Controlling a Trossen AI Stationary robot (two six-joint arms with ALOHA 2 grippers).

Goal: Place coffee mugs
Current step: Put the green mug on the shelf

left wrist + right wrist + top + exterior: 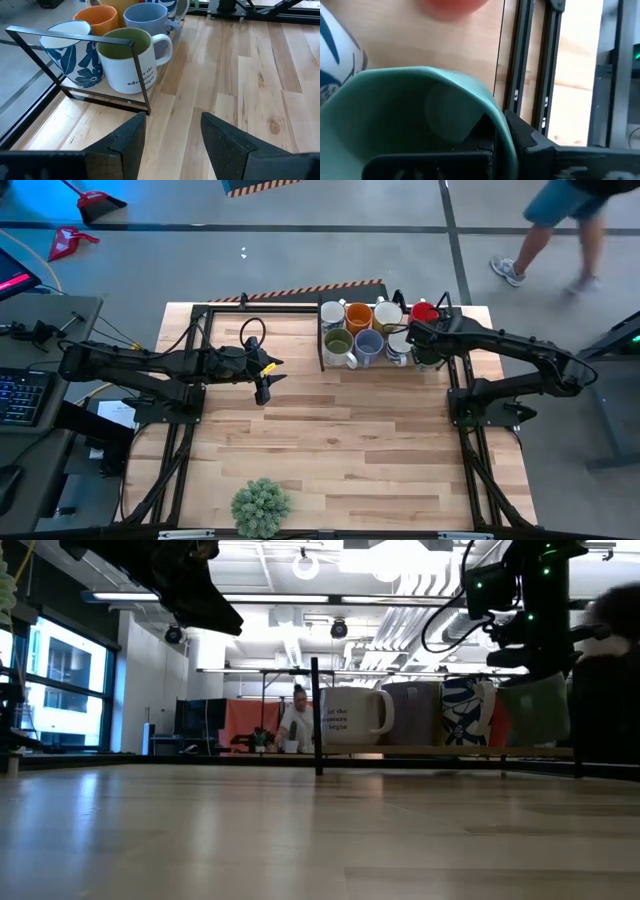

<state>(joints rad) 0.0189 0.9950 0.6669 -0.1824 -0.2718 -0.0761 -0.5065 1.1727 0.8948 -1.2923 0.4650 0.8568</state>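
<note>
Several coffee mugs stand upright in a black wire-framed tray (322,350) at the table's far side, among them an orange one (359,315), a blue-grey one (369,343) and a white one with an olive inside (129,62). My right gripper (424,342) is shut on a dark green mug (535,710) at the right end of the tray's near row. My left gripper (172,135) hangs open over bare wood to the left of the tray, touching nothing. My right gripper holds the green mug by its rim (501,131), the wall pinched with one finger inside the mug and one outside. The fingers come from above, slanting down. The mug stays upright, low at the tray; I cannot tell whether its bottom rests on it.
A bushy potted plant (261,507) stands at the table's near edge. Black frame rails (190,395) run along the left and right sides. Bare wood (350,430) fills the middle. A person (560,220) walks on the floor beyond the far right corner.
</note>
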